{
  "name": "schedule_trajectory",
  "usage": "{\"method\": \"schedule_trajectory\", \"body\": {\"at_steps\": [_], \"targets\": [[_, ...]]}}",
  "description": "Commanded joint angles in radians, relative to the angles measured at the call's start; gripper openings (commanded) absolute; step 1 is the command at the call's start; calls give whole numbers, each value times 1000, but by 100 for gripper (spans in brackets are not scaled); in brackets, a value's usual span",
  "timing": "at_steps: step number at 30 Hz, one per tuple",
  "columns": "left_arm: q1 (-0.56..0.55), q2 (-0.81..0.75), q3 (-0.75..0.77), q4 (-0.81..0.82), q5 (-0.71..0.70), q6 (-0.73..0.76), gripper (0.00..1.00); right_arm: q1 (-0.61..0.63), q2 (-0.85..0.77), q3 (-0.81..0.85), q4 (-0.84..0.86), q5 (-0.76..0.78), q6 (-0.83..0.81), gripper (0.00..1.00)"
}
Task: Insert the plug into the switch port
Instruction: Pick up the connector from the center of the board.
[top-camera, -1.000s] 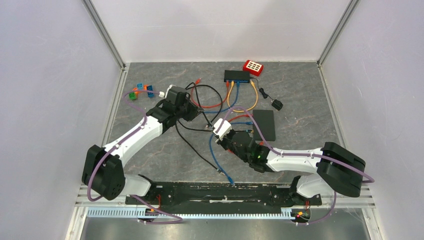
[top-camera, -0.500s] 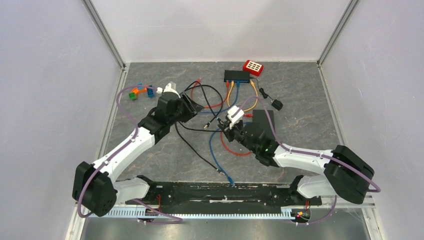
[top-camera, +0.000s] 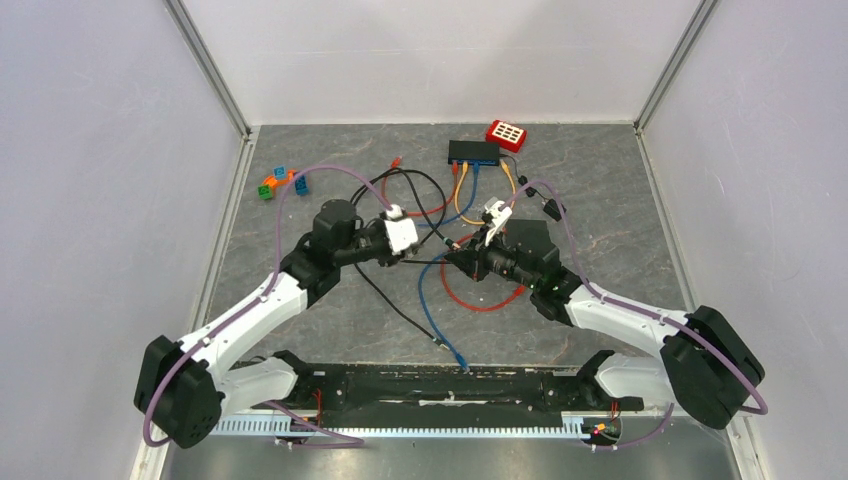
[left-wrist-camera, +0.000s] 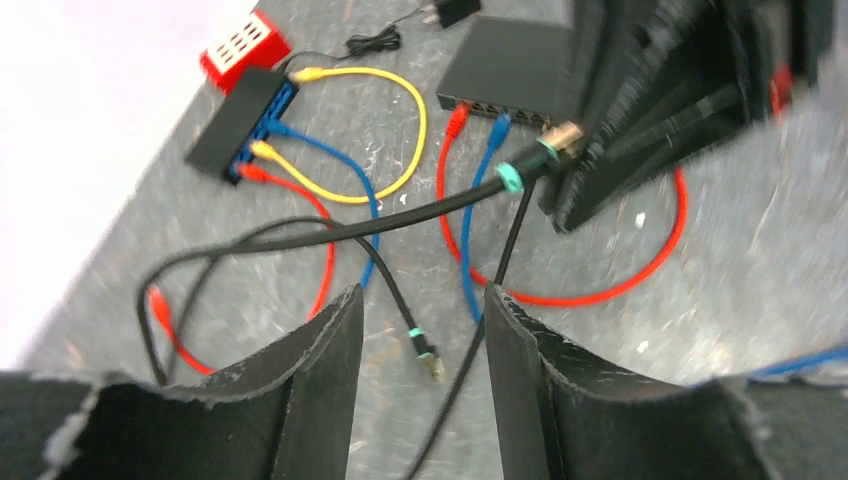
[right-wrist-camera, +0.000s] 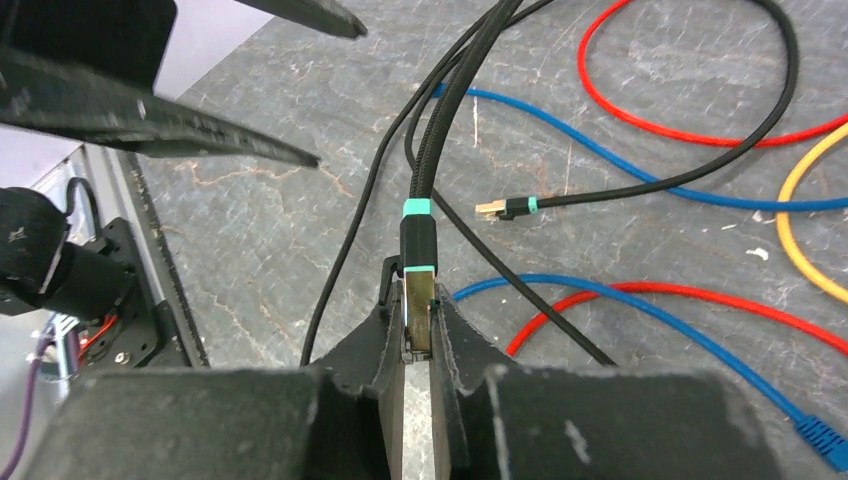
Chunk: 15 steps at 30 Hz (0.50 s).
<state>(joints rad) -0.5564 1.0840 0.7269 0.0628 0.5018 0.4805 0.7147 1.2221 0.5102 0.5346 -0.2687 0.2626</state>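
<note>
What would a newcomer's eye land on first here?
The right gripper, mid-table, is shut on the gold-tipped plug, with the open left gripper facing it. Around them sprawls a tangle of coloured cables, running to the black switch at the far edge.

Top external: fixed high at the near edge, aimed down over the whole counter (top-camera: 620, 200). Left wrist: low and close, looking out between the left hand (left-wrist-camera: 420, 300) toward the right hand (left-wrist-camera: 575, 150), upper right of frame. Right wrist: closer still, facing back toward the left hand, upper left. Shared by all three: red cable loop (top-camera: 480, 308).
</note>
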Motion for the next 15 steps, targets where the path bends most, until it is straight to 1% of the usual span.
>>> {"method": "schedule_trajectory", "body": {"at_steps": [1, 3, 5, 7, 11, 13, 15], "targets": [[-53, 67, 88, -121, 95, 597, 54, -25, -33, 31, -46, -129, 60, 0], [-75, 104, 118, -156, 80, 664, 54, -33, -35, 33, -57, -141, 64, 0], [-96, 131, 132, -157, 70, 706, 54, -36, -34, 30, -57, -148, 59, 0], [-109, 149, 135, -151, 67, 731, 53, -44, -25, 33, -62, -150, 61, 0], [-152, 183, 130, -145, 0, 813, 52, -52, -12, 39, -56, -171, 85, 0], [-166, 200, 118, -109, -19, 831, 51, -53, -11, 42, -56, -175, 97, 0], [-178, 212, 125, -106, -28, 852, 50, -57, -9, 47, -65, -177, 102, 0]]}}
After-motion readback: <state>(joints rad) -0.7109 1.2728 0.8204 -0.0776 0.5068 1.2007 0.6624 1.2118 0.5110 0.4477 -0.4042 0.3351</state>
